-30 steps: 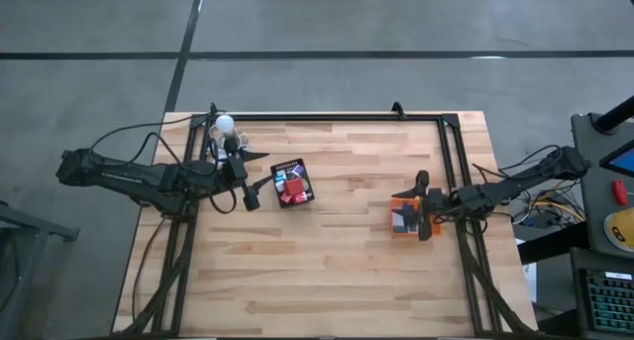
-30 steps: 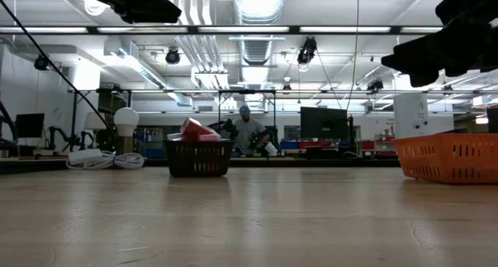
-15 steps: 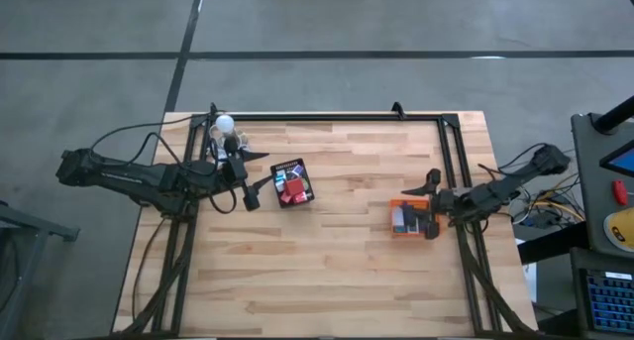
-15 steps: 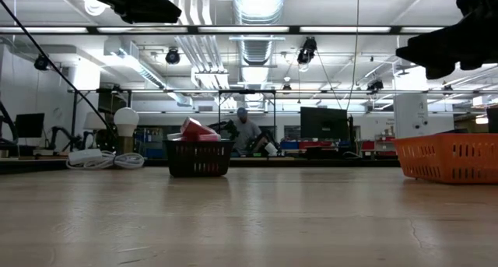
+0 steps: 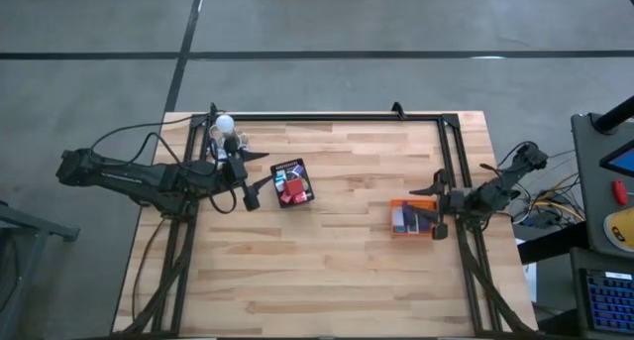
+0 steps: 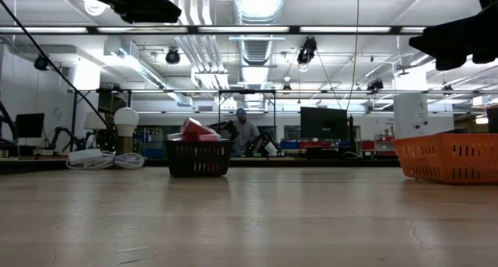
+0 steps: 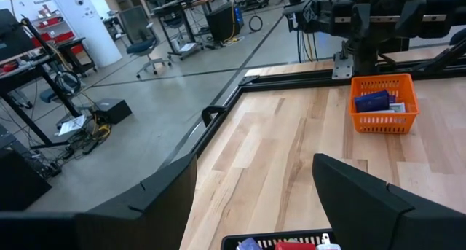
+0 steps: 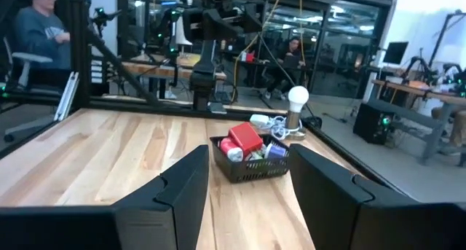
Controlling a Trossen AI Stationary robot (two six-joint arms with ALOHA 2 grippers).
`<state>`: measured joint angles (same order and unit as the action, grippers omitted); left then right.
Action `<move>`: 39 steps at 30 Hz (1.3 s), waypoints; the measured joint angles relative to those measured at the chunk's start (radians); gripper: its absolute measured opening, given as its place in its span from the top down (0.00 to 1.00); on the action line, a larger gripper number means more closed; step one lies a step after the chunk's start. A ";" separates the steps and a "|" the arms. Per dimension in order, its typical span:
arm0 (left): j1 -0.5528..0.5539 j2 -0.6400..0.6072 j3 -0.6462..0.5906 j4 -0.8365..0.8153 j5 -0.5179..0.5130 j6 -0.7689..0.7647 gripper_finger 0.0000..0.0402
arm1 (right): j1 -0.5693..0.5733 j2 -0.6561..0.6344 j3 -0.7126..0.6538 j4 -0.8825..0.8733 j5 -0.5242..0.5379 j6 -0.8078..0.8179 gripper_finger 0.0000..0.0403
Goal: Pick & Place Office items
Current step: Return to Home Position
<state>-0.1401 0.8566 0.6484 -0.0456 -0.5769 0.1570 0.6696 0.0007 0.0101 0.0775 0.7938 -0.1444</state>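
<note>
The black mesh tray (image 5: 292,182) stands on the table left of centre. It holds red, blue, white and green office items (image 8: 244,141). The orange tray (image 5: 406,219) stands toward the right and holds blue and dark pieces (image 7: 373,100). My left gripper (image 5: 265,169) is open and hovers just left of the black tray, whose rim (image 7: 284,243) shows between its fingers. My right gripper (image 5: 428,211) is open above the orange tray's right edge and points toward the black tray (image 8: 251,166).
A white round bulb (image 5: 225,123) with coiled cords stands at the far left corner, behind my left gripper. A black frame (image 5: 451,152) runs along the table's far and right sides. Bare wood lies between the trays and along the near edge. People sit at desks beyond the table.
My right gripper has drawn back toward the table's right edge and risen, from over the orange tray's middle to its right edge, and more of the tray's inside now shows. My left arm and both trays have kept still.
</note>
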 joint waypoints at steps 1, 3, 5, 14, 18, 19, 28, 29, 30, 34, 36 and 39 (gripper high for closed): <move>0.000 0.000 0.000 0.000 0.000 0.000 0.31 | 0.005 0.000 0.000 -0.001 0.000 -0.012 0.54; 0.000 0.000 0.000 0.000 0.000 0.000 0.31 | 0.010 0.003 0.000 0.000 -0.006 -0.026 0.54; 0.000 0.000 0.000 0.001 0.000 0.000 0.31 | 0.012 0.003 0.000 0.002 -0.019 -0.027 0.54; 0.000 0.000 0.000 0.000 0.000 0.000 0.31 | 0.011 0.002 0.000 0.005 -0.033 0.066 0.54; 0.000 0.000 0.000 0.000 0.000 0.000 0.31 | 0.011 0.002 0.000 0.005 -0.033 0.033 0.54; 0.000 0.000 0.000 0.000 0.000 0.000 0.31 | 0.011 0.002 0.000 0.005 -0.033 0.033 0.54; 0.000 0.000 0.000 0.000 0.000 0.000 0.31 | 0.011 0.002 0.000 0.005 -0.035 0.037 0.54; 0.000 0.000 0.000 0.000 0.000 0.000 0.31 | 0.011 0.002 0.000 0.005 -0.035 0.037 0.54; 0.000 0.000 0.000 0.000 0.000 0.000 0.31 | 0.011 0.002 0.000 0.005 -0.035 0.037 0.54; 0.000 0.000 0.000 0.000 0.000 0.000 0.31 | 0.011 0.003 0.000 0.005 -0.035 0.038 0.54; 0.000 0.000 0.000 0.000 0.000 0.000 0.31 | 0.011 0.002 0.000 0.005 -0.035 0.037 0.54; 0.000 0.000 0.000 0.013 0.000 0.006 0.31 | 0.011 0.002 0.000 0.005 -0.035 0.040 0.54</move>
<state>-0.1398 0.8570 0.6485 -0.0323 -0.5766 0.1634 0.6807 0.0029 0.0097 0.0830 0.7590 -0.1047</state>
